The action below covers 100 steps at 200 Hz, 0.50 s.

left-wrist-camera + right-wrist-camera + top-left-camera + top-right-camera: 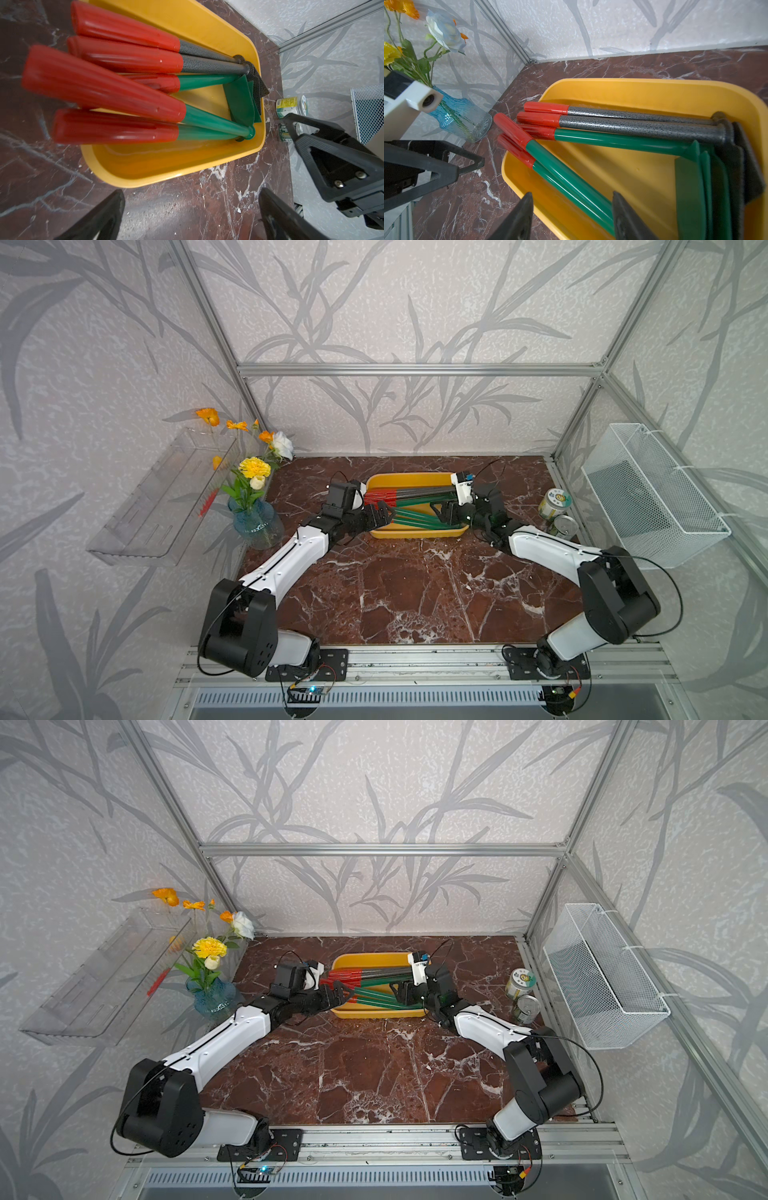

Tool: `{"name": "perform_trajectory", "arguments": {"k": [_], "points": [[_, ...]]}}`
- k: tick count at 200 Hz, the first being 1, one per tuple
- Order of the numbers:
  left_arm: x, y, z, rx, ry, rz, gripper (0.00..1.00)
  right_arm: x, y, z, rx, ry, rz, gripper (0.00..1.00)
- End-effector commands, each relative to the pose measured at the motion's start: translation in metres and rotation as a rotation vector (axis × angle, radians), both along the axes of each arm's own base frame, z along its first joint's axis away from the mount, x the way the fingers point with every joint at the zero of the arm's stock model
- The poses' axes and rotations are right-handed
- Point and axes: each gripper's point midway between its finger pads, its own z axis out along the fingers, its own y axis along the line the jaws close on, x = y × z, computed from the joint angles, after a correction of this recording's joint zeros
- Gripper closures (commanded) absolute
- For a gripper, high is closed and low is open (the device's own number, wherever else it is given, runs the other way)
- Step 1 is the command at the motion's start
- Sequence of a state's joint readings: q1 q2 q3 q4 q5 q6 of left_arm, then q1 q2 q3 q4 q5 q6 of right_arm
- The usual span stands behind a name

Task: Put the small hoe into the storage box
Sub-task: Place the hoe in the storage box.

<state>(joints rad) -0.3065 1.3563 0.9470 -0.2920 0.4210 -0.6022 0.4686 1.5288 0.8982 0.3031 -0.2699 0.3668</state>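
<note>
The small hoe [562, 169], green-shafted with a red plastic grip, is laid in the shallow yellow plastic storage box [633, 85] among four similar hoes [643, 127], its grip overhanging the box rim. Beside the box, the left hand [191, 199] is spread wide, empty. The right hand [572, 195] is parted loosely above the hoe's shaft.

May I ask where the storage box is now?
In a top view, the storage box sits back-centre on the table, between the blue vase, left, and a jar, right.
</note>
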Motion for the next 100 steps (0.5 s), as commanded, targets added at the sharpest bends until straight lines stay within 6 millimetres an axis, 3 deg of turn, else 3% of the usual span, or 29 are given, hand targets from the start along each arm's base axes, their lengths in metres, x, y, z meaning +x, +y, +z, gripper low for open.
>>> {"name": "perform_trajectory", "arguments": {"k": [1,27,32,36,39,48,73,100], "points": [[-0.021,0.024,0.014,0.093,-0.052,0.049,0.00,-0.006,-0.037,0.018,-0.054,-0.038,-0.094,0.34],[-0.027,0.075,0.032,0.257,-0.343,0.212,0.00,-0.019,-0.094,0.016,-0.265,-0.087,-0.257,0.22],[-0.029,0.087,0.036,0.288,-0.392,0.261,0.00,-0.022,-0.106,0.014,-0.314,-0.090,-0.297,0.15],[-0.030,0.095,0.038,0.312,-0.435,0.292,0.00,-0.023,-0.116,0.013,-0.355,-0.093,-0.333,0.02],[-0.029,0.102,0.040,0.328,-0.467,0.326,0.00,-0.024,-0.124,0.013,-0.382,-0.095,-0.363,0.01],[-0.030,0.123,0.042,0.378,-0.525,0.430,0.01,-0.029,-0.146,0.011,-0.453,-0.099,-0.444,0.01],[-0.023,0.152,0.036,0.576,-0.575,0.522,0.00,-0.044,-0.204,0.002,-0.590,-0.104,-0.672,0.01],[-0.015,0.179,0.012,0.823,-0.510,0.579,0.01,-0.059,-0.241,-0.027,-0.629,-0.108,-0.803,0.01]]}}
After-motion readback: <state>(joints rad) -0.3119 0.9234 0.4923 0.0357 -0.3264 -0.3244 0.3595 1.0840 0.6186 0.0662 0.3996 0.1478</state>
